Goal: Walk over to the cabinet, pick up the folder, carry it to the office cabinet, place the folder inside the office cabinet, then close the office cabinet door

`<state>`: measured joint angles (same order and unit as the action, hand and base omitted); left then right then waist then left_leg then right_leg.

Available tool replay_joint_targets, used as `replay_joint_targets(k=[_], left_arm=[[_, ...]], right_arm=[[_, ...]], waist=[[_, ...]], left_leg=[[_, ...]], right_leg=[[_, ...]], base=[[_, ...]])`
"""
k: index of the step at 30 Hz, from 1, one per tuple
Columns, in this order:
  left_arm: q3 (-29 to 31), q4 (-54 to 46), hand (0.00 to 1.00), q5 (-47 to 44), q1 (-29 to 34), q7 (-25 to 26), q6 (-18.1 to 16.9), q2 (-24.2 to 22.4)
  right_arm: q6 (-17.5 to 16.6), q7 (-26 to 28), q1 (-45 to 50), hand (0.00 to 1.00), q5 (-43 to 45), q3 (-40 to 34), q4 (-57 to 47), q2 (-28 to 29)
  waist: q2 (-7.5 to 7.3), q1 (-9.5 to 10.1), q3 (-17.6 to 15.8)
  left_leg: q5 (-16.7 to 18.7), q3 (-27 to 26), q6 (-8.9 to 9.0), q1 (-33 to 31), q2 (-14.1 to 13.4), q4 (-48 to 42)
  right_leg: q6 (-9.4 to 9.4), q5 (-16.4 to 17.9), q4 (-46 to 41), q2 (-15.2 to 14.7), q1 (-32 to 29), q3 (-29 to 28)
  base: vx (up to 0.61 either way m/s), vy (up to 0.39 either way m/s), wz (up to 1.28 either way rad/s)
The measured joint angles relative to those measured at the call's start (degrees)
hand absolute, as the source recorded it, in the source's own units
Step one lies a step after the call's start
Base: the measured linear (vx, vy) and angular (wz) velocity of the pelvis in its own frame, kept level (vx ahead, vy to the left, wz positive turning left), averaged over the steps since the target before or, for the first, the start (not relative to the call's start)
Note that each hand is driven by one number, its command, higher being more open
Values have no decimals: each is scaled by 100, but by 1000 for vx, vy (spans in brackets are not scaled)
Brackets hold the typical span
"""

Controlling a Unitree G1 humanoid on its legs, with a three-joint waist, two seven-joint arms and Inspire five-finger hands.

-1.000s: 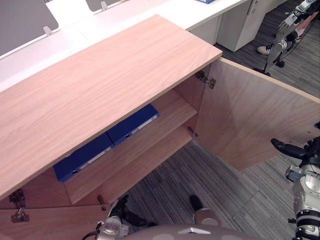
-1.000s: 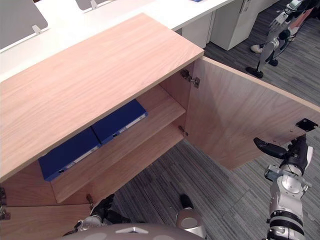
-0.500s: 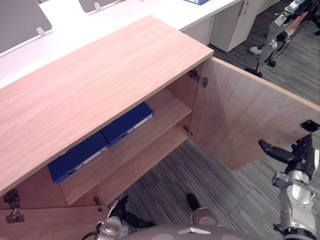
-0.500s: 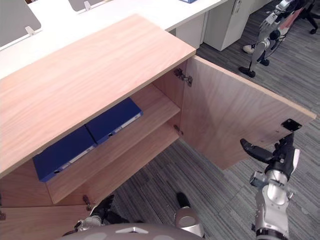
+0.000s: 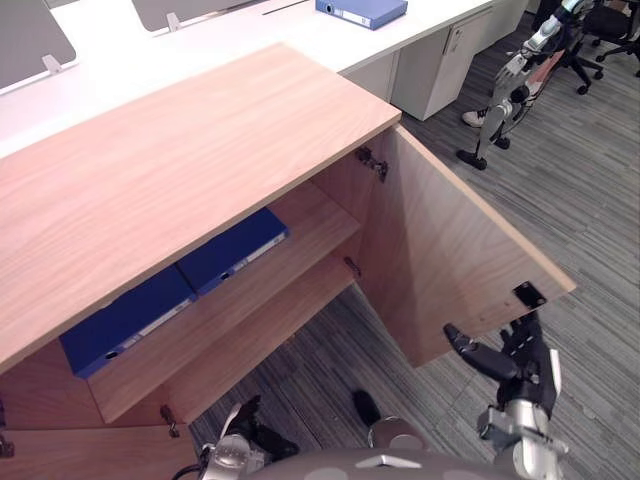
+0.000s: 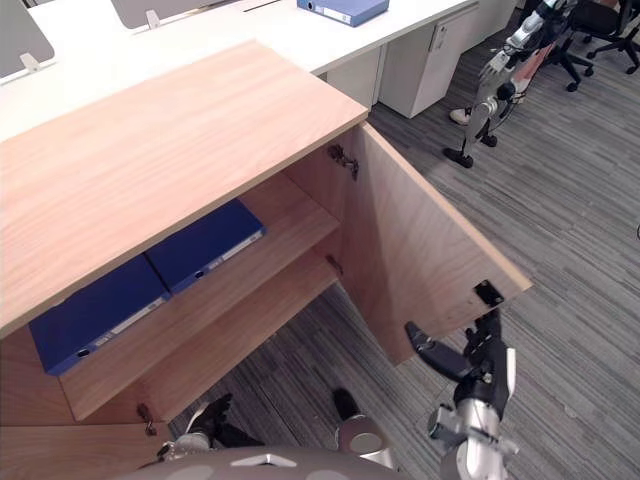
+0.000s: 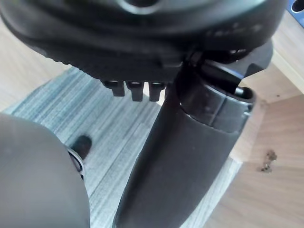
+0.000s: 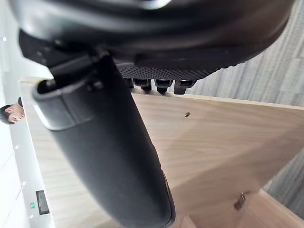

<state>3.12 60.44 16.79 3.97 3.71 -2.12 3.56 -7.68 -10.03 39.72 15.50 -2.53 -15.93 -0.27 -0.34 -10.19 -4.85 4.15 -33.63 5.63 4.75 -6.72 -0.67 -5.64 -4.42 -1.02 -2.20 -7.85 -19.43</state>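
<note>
Right hand (image 5: 520,365) is up at the outer edge of the open light-wood cabinet door (image 5: 450,250), fingers straight, thumb wide, empty. Left hand (image 5: 240,442) is low, fingers relaxed, empty. Two flat blue folders (image 5: 232,250) (image 5: 125,320) lie on the cabinet's upper wooden shelf (image 5: 310,215).

Black right robot hand (image 5: 522,368), silver-grey wrist; left robot hand (image 5: 248,420) dark.

The office cabinet (image 5: 200,150) and its door (image 5: 455,250) are pale wood with a fine grain and a matt finish, hung on bright metal hinges (image 5: 372,163). The blue folders (image 5: 232,250) inside look smooth and faintly glossy. The floor (image 5: 590,220) is rough, ribbed grey carpet, and the right hand (image 5: 524,368) is dark, smooth plastic.
</note>
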Motion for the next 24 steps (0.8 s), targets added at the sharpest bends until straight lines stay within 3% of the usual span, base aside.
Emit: replay_joint_targets(k=[7,14,19,24], left_arm=[[-509,-100,100,1,-103,93,-13,-190],[-952,-70,100,78,-88,89,-29,47],[-926,-48,100,76,-158,99,-29,423],[-692,-21,100,52,-209,119,-7,562]], right_arm=[[19,137,706,100,27,1246,-276,-171],[198,462,756,100,-23,2229,-327,-532],[361,1001,-498,100,-27,2635,177,-722],[393,1010,-1818,100,-205,2419,1015,-644]], waist=[[-168,3,79],[-400,116,64],[-436,407,39],[-485,648,13]], left_leg=[[16,81,2,-70,-59,-81],[-93,556,-72,-199,78,-61],[-386,998,-169,-281,252,267],[-673,1277,-192,-276,328,601]], right_leg=[[22,3,-73,32,-1,69],[-4,58,-199,-109,-6,357],[3,69,-193,-209,-33,668],[58,56,-126,-257,4,975]], base=[[-28,-44,4],[-42,-15,25],[-32,1,35],[31,15,36]])
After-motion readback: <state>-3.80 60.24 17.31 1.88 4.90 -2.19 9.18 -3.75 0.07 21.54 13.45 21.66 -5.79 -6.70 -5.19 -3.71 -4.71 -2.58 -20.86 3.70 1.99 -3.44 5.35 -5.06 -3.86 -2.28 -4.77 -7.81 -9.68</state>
